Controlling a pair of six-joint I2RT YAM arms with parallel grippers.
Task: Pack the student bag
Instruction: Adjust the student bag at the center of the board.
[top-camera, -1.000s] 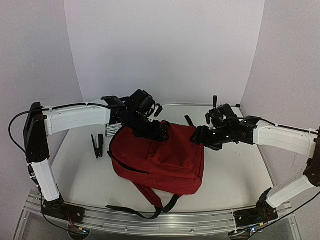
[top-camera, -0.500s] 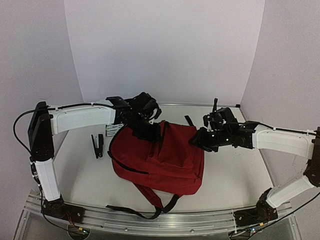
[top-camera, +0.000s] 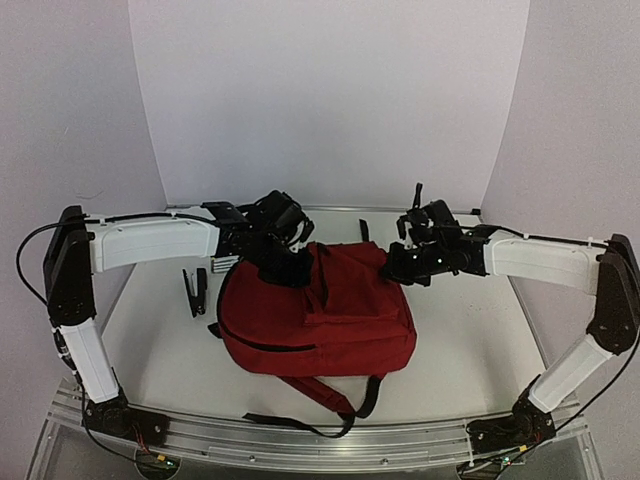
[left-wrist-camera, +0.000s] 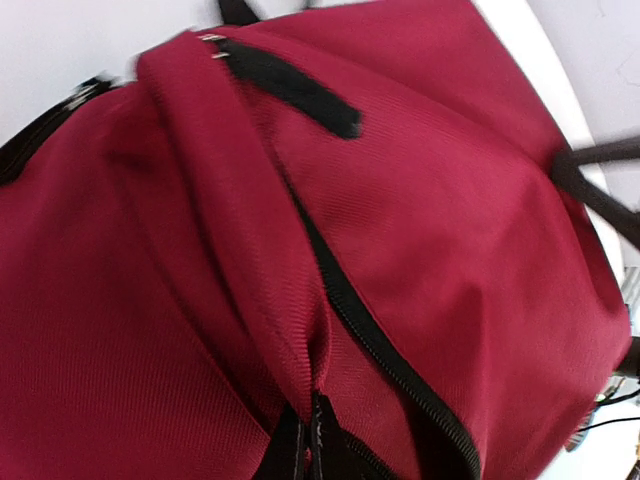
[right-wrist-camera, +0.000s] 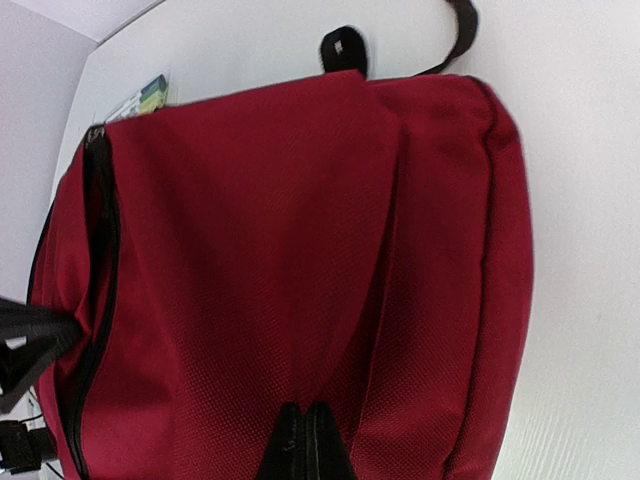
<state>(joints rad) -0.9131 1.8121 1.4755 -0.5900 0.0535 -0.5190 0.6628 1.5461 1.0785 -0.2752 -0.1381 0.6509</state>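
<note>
On the left part of the table (top-camera: 150, 335), a small black clip-like tool (top-camera: 195, 290) is seen lying flat. Just beyond it, a printed flat item (top-camera: 222, 262) is mostly hidden by the left arm. Next, the left gripper (top-camera: 290, 268) is set against the far left corner of the student bag (top-camera: 315, 325). In the left wrist view its fingers (left-wrist-camera: 290, 455) are pressed together on a raised fold of red fabric beside a black zipper (left-wrist-camera: 370, 340). The bag is laid at the middle of the table, with black straps (top-camera: 362, 402) trailed toward the near edge. At its far right corner the right gripper (top-camera: 397, 268) is placed, its fingers (right-wrist-camera: 318, 445) pinched tight on a gathered pleat of the red cloth.
</note>
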